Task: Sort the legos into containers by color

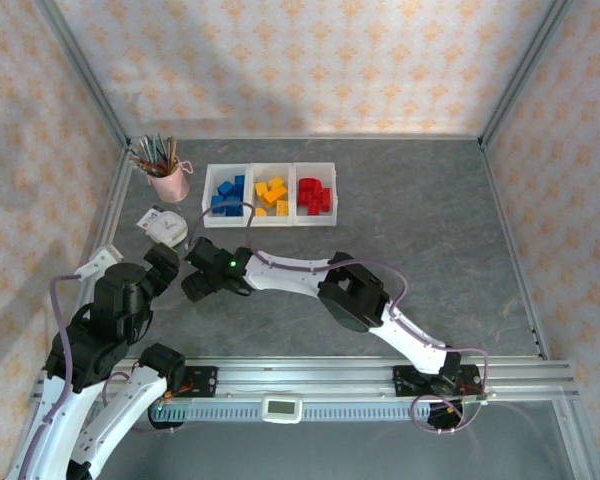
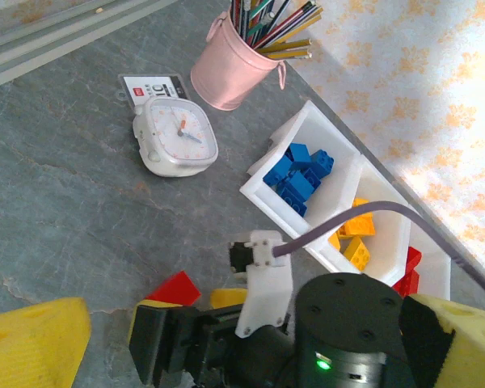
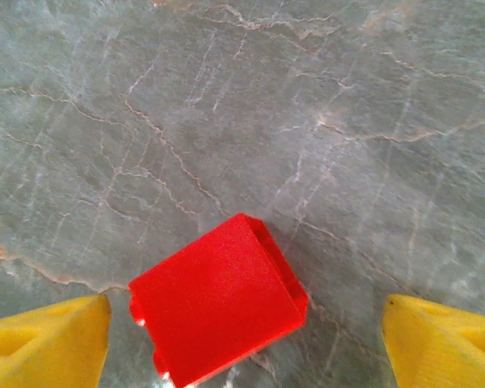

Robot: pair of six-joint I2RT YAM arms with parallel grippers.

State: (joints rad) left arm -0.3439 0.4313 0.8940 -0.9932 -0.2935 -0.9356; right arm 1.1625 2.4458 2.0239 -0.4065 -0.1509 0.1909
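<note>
One red lego [image 3: 218, 307] lies on the grey table between the yellow fingertips [image 3: 44, 339] of my right gripper [image 3: 246, 343], which is open and not touching it. The left wrist view shows the same red lego [image 2: 176, 288] under the right gripper [image 2: 190, 311]. My left gripper [image 2: 242, 356] is wide open just left of the right gripper, holding nothing. From above, the right gripper [image 1: 202, 285] and left gripper [image 1: 167, 265] are close together in front of the containers [image 1: 268, 222]. Those hold blue legos [image 1: 227, 194], yellow legos [image 1: 271, 195] and red legos [image 1: 314, 194].
A pink cup of pencils [image 1: 168, 180] stands left of the bins, with a white clock [image 1: 167, 228] in front of it. Metal frame rails run along the table's left and right sides. The right arm stretches across the table's near middle.
</note>
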